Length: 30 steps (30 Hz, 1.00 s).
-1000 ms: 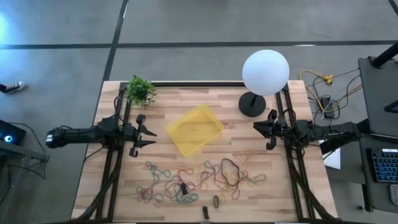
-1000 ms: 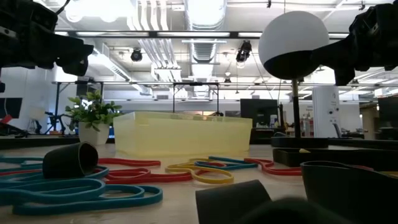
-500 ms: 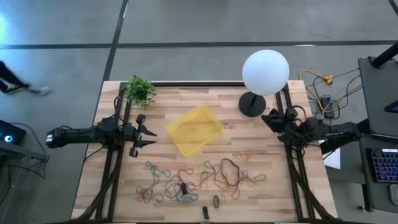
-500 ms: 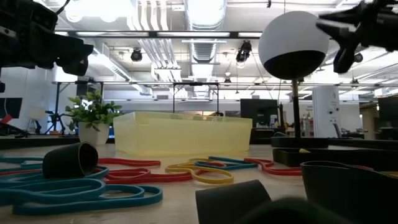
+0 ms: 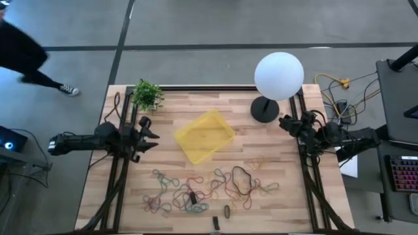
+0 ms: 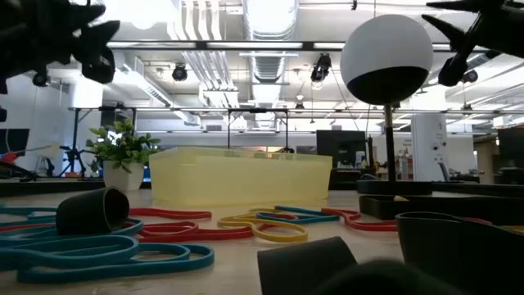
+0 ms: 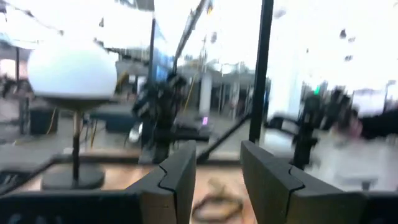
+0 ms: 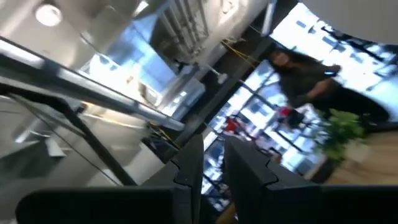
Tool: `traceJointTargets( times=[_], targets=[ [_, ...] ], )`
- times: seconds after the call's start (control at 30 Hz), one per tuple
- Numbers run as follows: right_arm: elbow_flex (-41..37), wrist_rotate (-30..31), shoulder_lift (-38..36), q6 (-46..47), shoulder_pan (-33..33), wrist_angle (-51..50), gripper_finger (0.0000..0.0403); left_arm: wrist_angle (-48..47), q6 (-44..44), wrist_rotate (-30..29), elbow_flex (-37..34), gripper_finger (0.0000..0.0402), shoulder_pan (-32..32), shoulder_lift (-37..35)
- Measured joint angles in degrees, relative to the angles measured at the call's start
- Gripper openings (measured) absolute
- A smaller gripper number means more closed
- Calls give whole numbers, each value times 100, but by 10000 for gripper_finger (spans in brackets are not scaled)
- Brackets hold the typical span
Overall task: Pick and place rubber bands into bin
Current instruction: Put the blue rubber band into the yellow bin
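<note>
Well, I count nothing done yet. Nearest, along the 6 o'clock side of the table (image 5: 287, 209), the bands (image 5: 209, 189) lie strewn in a loose tangle of red, green, blue and tan loops, with a big black ring towards 5 o'clock. A few small dark pieces (image 5: 226, 211) sit among them and are wide black bands, also mine to move. The low view shows the same flat loops, none lifted.

Beyond them, about the table's middle, the bin (image 5: 204, 135) sits skewed and well apart from the nearest loop. I can make out no band in it, so by my reckoning the whole heap is left to move.

My left hand (image 5: 151, 134) hangs out at 9 o'clock, level with the bin and clear of the table. The fingers (image 7: 180, 180) stand parted with nothing between them. My right hand (image 5: 285, 124) hangs at 3 o'clock, tipped upward. Its fingers (image 8: 189, 168) are only narrowly parted, and it too carries nothing. Neither hand is over the bands.

Farthest off, a plant (image 5: 147, 95) stands at 11 o'clock and a lamp (image 5: 279, 76) at 1 o'clock, close beside my right hand. I judge I must mind the lamp when that arm swings down towards the heap.
</note>
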Motion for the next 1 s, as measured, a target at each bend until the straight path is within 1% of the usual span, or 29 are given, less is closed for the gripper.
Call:
traceJointTargets(
  times=[0.07, 0.17, 0.27, 0.33, 0.43, 0.6, 0.7, 0.77, 0.83, 1.0],
  targets=[
    [-1, -363, 69, -253, 2, 253, 57, 400, -132, 0, 0, 112, 0, -2],
    [-1, -1188, 261, -815, 4, 959, 57, 1057, -134, 0, -2, 112, 0, 0],
    [7, -1542, 604, -1184, 4, 1909, 57, 1717, -130, 0, -2, 112, 0, 0],
    [156, -1661, 891, -1397, 4, 2118, 57, 2133, -130, -1, -2, 112, 0, -1],
    [637, -1788, 1455, -1867, 4, 2026, 57, 2629, -130, -2, -2, 112, 0, -2],
    [1837, -2120, 2729, -3014, 2, 2014, 57, 3210, -130, -1, -2, 112, 0, -2],
    [2633, -2121, 3379, -3677, 2, 1926, 57, 3408, -128, -2, -2, 112, 0, -2],
    [3188, -1919, 3763, -4077, 0, 1626, 57, 3426, -130, -2, -2, 112, 0, -2],
    [3767, -1576, 4108, -4396, 0, 1153, 57, 3428, -132, -2, -2, 112, 0, -2],
    [5173, -958, 4951, -5264, -2, -248, 57, 3426, -134, -2, -2, 112, 0, -2]
  ],
)
